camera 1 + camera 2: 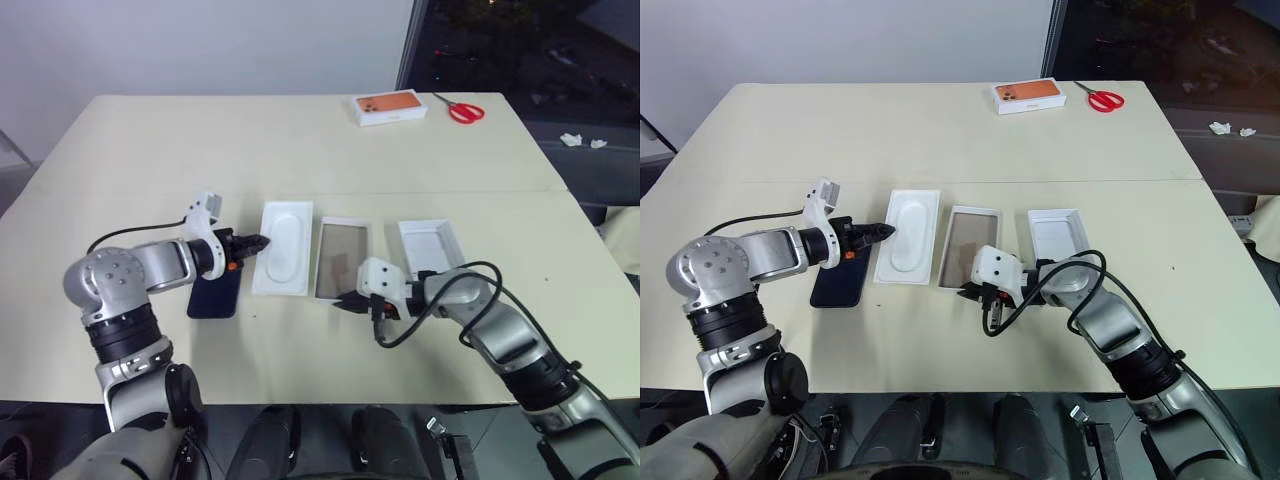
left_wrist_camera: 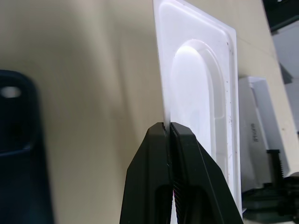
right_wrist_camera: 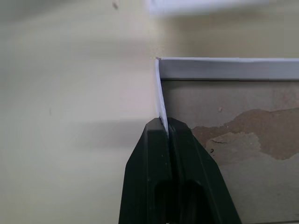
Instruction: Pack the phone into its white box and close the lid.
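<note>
**Both end effectors pinch cardboard edges; phone lies flat under the left arm**

Right end effector (image 1: 352, 303) is clamped on the near short wall of the box (image 1: 343, 258), which lies open side up with its beige-brown inner face showing; the right wrist view shows the thin white wall caught between the two black fingers close to the box's corner. Left end effector (image 1: 258, 242) is likewise clenched, gripping the left edge of the flat white insert (image 1: 284, 247) with the oval recess.

The phone (image 1: 216, 294) rests flat on the desk (image 1: 300, 140), beneath the left forearm and just left of the insert. The white lid (image 1: 430, 245) sits to the right of the box, open and empty, nearer the right arm. All four pieces lie in a row with their long axes running near to far, roughly parallel.

For packing, the phone has to travel rightward past the insert to reach the box. The left arm is much the nearer to the phone, but it is occupied with the insert, so that likely needs placing in the box first.
</note>
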Tool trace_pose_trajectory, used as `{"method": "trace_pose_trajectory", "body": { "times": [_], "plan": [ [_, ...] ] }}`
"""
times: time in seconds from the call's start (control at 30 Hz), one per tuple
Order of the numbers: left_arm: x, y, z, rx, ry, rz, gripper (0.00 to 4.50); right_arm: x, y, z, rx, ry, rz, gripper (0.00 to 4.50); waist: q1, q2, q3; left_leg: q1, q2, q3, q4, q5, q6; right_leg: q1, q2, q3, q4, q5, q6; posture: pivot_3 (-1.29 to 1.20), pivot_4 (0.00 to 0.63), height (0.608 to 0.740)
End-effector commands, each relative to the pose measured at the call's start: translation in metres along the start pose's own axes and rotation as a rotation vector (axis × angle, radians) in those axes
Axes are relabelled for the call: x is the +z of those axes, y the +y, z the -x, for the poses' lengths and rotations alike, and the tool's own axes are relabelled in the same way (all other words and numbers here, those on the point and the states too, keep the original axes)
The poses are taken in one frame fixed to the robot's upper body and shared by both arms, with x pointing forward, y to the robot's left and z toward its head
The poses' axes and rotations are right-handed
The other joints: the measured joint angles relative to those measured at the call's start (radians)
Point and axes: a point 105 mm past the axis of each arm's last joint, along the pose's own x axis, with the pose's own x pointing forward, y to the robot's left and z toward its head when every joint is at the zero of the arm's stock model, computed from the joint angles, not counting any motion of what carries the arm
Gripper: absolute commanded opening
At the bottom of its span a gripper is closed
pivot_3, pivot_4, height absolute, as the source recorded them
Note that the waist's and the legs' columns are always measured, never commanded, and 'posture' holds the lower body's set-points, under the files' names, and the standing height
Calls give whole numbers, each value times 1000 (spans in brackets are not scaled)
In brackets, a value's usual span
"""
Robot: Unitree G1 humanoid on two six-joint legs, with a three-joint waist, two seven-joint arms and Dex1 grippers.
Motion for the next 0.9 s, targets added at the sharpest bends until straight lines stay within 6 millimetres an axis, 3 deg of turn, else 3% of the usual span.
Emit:
{"method": "trace_pose_trajectory", "body": {
  "times": [0.03,0.1,0.37,0.53,0.7,0.9],
  "plan": [
    [14,-9,4,-37,-52,5,0,10,-7,-6,-16,-26,49,31,0,0,0,0,0,0,0,0,0,0,0,0,0,0,0,0,150,740],
    [14,-11,3,-43,-57,11,0,13,-4,-13,6,-50,32,31,0,0,0,0,0,0,0,0,0,0,0,0,0,0,0,0,150,740],
    [-1,-18,-6,-59,-37,32,0,16,-3,-9,27,-66,58,3926,2,0,0,0,0,0,0,0,0,0,0,0,0,0,0,0,150,740],
    [-9,-26,-15,-72,-17,39,0,18,-22,23,-40,-59,51,3926,6,0,0,0,0,0,0,0,0,0,0,0,0,0,0,0,150,740],
    [-15,-29,-26,-45,33,1,0,12,-26,59,-63,-2,41,3926,7,0,0,0,-1,0,0,0,0,1,0,0,0,0,0,0,150,740],
    [-25,-33,-43,-52,82,-16,0,6,-36,69,-132,23,37,3926,3,0,0,0,0,0,0,0,0,0,0,0,0,0,0,0,150,740]
  ]
}}
